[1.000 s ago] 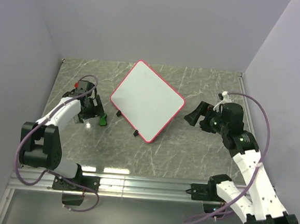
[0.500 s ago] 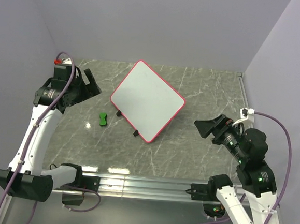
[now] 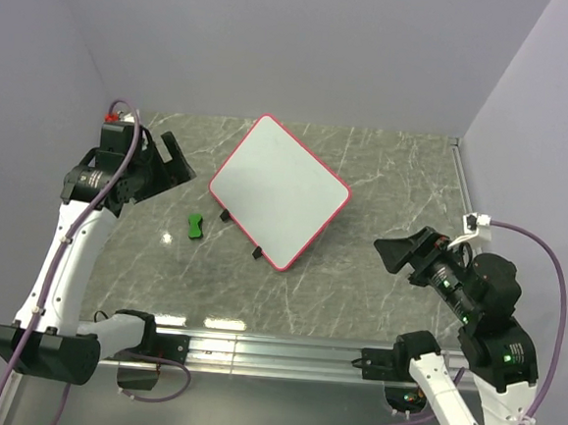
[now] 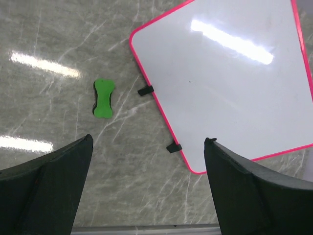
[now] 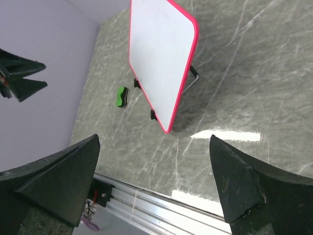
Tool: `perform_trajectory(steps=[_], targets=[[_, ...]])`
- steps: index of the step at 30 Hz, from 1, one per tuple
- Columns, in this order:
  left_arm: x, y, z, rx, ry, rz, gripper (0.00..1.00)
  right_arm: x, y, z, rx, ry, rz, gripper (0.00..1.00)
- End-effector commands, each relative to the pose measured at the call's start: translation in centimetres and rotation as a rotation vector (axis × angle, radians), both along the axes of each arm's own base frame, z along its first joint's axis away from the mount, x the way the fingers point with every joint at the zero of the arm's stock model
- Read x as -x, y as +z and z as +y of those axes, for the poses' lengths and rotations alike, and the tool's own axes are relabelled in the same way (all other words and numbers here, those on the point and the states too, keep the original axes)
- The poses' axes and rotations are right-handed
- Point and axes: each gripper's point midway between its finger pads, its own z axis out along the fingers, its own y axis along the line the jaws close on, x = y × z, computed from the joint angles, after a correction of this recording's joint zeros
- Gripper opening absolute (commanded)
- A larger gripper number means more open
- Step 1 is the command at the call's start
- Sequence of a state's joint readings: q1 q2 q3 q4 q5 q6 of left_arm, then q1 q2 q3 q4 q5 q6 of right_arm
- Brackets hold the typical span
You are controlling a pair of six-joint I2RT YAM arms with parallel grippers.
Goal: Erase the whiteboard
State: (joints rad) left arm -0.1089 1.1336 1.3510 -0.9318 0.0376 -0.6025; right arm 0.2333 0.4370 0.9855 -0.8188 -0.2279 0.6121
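1. Looking down from the top view, the whiteboard (image 3: 280, 195) sits in the middle of the frame, turned like a diamond on the grey marbled table (image 3: 396, 167).
2. Its face reads plain white, framed in pink-red with rounded corners. The left wrist view catches a bright streak of lamp glare across it.
3. Along its lower-left edge in the top view sit small black clips, one (image 3: 225, 215) higher and one (image 3: 257, 253) lower. That makes two clips.
4. From the right wrist view the board fills the upper middle. A thin wire leg (image 5: 194, 73) shows at its right edge, and a shadow lies on the table beneath the board.
5. One green eraser (image 3: 196, 226), bone-shaped, lies flat on the table to the left of the board, near the upper clip but not touching it.
6. Left gripper (image 3: 174, 158), at the upper left of the top view, hangs over the table left of the board. Its two dark fingers (image 4: 54, 181) are spread wide and hold nothing.
7. Right gripper (image 3: 399, 253), at the lower right of the top view, points toward the board from well apart. Its fingers (image 5: 58, 176) are also spread wide with nothing between them.
8. The tally: one whiteboard, two clips, one eraser, two grippers.
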Motion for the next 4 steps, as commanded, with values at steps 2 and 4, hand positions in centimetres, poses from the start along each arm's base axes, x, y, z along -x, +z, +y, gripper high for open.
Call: perform_trajectory(steps=[2, 4], targets=[[-0.81, 2.74, 0.7, -0.055, -0.012, -0.159, 0.99, 0.07, 0.08, -0.19, 0.024, -0.001, 0.006, 1.0], [-1.1, 2.89, 1.2, -0.09, -0.009, -0.184, 1.0, -0.03, -0.41, -0.26, 0.027, -0.008, 0.022, 1.0]])
